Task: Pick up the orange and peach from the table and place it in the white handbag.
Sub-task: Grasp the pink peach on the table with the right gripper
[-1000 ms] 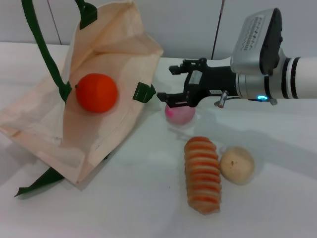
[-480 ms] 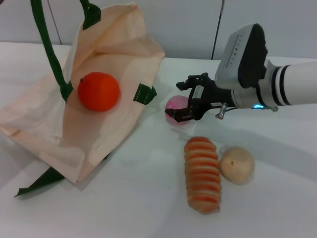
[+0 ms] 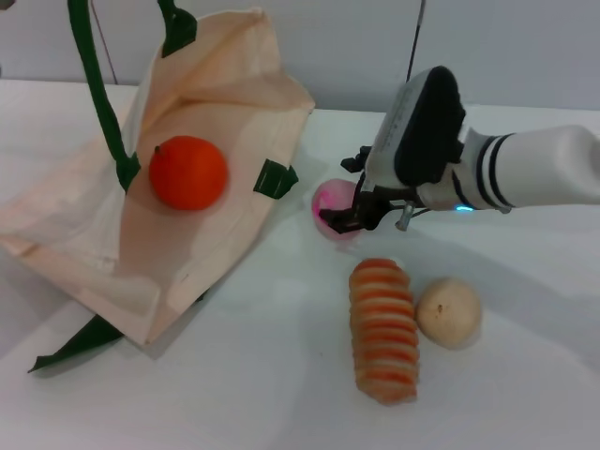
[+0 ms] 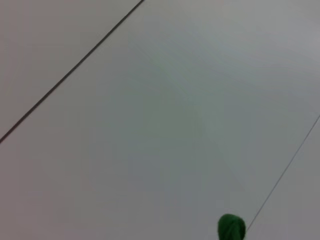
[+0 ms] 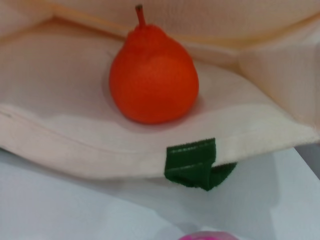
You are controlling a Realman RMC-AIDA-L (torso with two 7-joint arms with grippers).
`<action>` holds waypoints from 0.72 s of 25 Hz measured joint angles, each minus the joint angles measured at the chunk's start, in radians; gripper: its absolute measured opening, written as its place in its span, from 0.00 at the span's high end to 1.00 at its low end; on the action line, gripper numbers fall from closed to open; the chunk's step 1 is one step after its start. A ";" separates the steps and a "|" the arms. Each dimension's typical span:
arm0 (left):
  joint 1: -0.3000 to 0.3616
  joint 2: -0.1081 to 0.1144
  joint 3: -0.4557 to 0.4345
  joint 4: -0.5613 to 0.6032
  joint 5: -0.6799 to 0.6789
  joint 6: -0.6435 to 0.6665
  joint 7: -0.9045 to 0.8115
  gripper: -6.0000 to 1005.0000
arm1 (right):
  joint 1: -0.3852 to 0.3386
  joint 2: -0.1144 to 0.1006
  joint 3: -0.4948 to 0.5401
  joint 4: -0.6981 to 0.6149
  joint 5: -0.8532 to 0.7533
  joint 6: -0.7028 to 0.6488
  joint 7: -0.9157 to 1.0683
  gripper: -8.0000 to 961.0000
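The orange lies inside the open mouth of the white handbag, which lies on the table at the left. The right wrist view shows the orange on the bag's fabric. The peach sits on the table just right of the bag; its top edge shows in the right wrist view. My right gripper is open and lowered over the peach, one finger on each side. My left gripper is out of view; the bag's green handle runs up out of the picture.
An orange-and-cream striped loaf and a beige round fruit lie on the table in front of the right arm. A green tab sticks out from the bag's edge near the peach. The left wrist view shows a wall and a green scrap.
My right gripper has swung down and toward the peach, from beside and above it to straddling it. The bag's handle has shifted slightly. The orange stays in the bag.
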 joint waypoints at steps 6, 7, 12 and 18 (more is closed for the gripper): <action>-0.001 0.005 0.004 -0.015 0.002 0.007 0.001 0.87 | 0.005 0.001 -0.011 0.016 0.000 0.016 0.001 0.15; -0.001 0.005 0.004 -0.015 0.002 0.007 0.002 0.87 | 0.005 0.001 -0.011 0.017 0.000 0.014 0.001 0.19; 0.004 0.006 -0.001 -0.015 0.005 0.007 0.002 0.87 | 0.005 -0.002 -0.014 0.033 0.000 0.012 0.002 0.36; 0.007 0.008 -0.003 -0.015 0.005 0.007 0.002 0.87 | 0.006 -0.004 -0.016 0.034 0.001 0.011 0.023 0.46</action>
